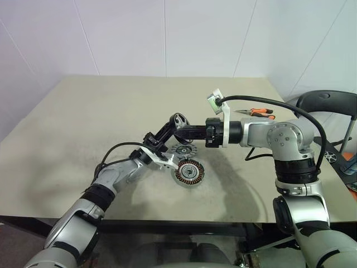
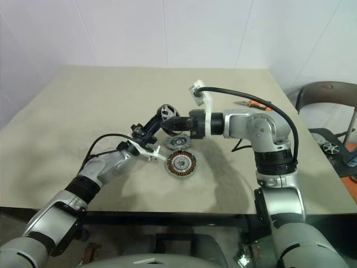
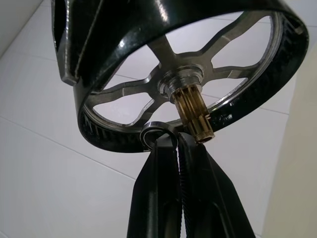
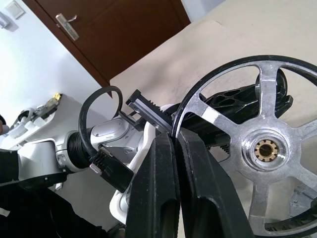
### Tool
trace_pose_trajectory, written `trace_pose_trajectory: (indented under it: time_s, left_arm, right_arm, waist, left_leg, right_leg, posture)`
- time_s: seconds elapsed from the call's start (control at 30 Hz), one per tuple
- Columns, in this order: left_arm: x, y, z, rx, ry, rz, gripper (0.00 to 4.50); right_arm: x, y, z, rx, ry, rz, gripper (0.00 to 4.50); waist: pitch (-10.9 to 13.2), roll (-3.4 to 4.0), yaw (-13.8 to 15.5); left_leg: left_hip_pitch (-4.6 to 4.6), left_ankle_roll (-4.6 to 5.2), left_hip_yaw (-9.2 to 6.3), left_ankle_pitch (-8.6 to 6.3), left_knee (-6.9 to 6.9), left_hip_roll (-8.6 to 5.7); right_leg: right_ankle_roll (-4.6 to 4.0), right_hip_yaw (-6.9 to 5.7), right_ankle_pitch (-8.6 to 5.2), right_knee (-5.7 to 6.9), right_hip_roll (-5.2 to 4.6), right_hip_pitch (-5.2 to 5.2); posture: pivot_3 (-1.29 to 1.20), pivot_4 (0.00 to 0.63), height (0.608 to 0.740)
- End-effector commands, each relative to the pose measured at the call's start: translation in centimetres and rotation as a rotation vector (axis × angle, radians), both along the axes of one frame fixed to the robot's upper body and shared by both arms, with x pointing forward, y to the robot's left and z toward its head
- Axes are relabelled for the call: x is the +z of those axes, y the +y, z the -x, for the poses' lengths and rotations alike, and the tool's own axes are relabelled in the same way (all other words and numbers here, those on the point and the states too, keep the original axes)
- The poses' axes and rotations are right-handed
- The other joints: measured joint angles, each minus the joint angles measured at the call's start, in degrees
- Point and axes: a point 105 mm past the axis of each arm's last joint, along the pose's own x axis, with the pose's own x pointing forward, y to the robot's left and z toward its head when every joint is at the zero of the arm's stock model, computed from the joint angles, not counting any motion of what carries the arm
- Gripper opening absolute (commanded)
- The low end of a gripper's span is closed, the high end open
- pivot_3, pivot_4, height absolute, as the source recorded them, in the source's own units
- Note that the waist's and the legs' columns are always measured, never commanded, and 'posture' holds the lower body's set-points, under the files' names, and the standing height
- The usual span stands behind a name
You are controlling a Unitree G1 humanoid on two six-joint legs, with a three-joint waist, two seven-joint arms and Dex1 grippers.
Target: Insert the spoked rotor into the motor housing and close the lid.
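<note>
Beige tabletop (image 1: 83, 128) carrying motor housing (image 1: 189, 172) and lid (image 1: 181, 149); right pincer (image 1: 181, 132) clamping spoked rotor (image 1: 178, 121) rim above them; left pincer (image 1: 167, 129) closing on small ring (image 3: 154, 134) beneath rotor hub.

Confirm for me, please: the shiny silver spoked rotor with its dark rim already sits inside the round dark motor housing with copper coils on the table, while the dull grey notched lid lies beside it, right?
Not quite. The shiny silver spoked rotor is not in the round dark motor housing with copper coils; the right gripper holds it by its rim above the table, as the right wrist view and left eye view show. The dull grey notched lid does lie beside the housing.
</note>
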Motion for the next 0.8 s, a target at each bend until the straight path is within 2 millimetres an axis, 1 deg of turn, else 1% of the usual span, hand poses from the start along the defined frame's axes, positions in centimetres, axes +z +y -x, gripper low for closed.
trace_pose_trajectory:
  time_s: [0.03, 0.17, 0.4, 0.67, 0.73, 0.8]
  left_arm:
    - [1.6, -0.1, -0.1, -0.008, -0.046, 0.031, 0.04]
    - [1.6, 0.0, -0.1, -0.005, -0.044, 0.033, 0.04]
    - [2.2, 0.5, -0.1, 0.002, -0.067, 0.052, 0.04]
    - [1.7, 0.9, -0.6, 0.029, -0.041, 0.038, 0.04]
    - [1.6, 1.2, -0.6, 0.036, -0.035, 0.035, 0.04]
    - [1.5, 1.9, -0.7, 0.056, -0.033, 0.035, 0.04]
  right_arm:
    - [1.6, 0.2, 0.1, 0.013, -0.066, -0.024, 0.00]
    - [1.5, 0.2, 0.1, 0.010, -0.065, -0.022, 0.00]
    - [1.4, 0.3, 0.0, 0.010, -0.064, -0.018, 0.00]
    - [1.3, 0.3, 0.0, 0.008, -0.063, -0.015, 0.00]
    - [1.3, 0.3, 0.0, 0.008, -0.063, -0.013, 0.00]
    - [1.3, 0.3, -0.1, 0.009, -0.062, -0.011, 0.00]
  waist:
    - [0.00, 0.00, 0.00]
    - [0.00, 0.00, -0.01]
    - [0.00, 0.00, -0.01]
    - [0.00, 0.00, 0.00]
    - [0.00, 0.00, -0.02]
    - [0.00, 0.00, -0.07]
  left_leg:
    - [0.00, 0.00, 0.00, 0.00, 0.00, 0.00]
    - [0.00, 0.00, 0.00, 0.00, 0.00, 0.00]
    - [0.00, 0.00, 0.00, 0.00, 0.00, 0.00]
    - [0.00, 0.00, 0.00, 0.00, 0.01, 0.00]
    - [0.00, 0.00, 0.00, 0.00, 0.01, 0.00]
    - [0.00, 0.00, 0.00, 0.00, 0.01, 0.00]
  right_leg:
    - [0.00, 0.00, 0.00, 0.00, 0.00, 0.00]
    - [0.00, 0.00, 0.00, 0.00, 0.00, 0.00]
    - [0.00, 0.00, 0.00, 0.01, 0.00, 0.00]
    - [0.00, 0.00, 0.00, 0.01, 0.00, 0.00]
    - [0.00, 0.00, 0.00, 0.01, 0.00, 0.00]
    - [0.00, 0.00, 0.00, 0.01, 0.00, 0.00]
  posture:
    - [0.00, 0.000, 0.740]
    - [0.00, 0.000, 0.740]
    - [0.00, 0.000, 0.740]
    - [0.00, 0.000, 0.740]
    - [0.00, 0.000, 0.740]
    - [0.00, 0.000, 0.740]
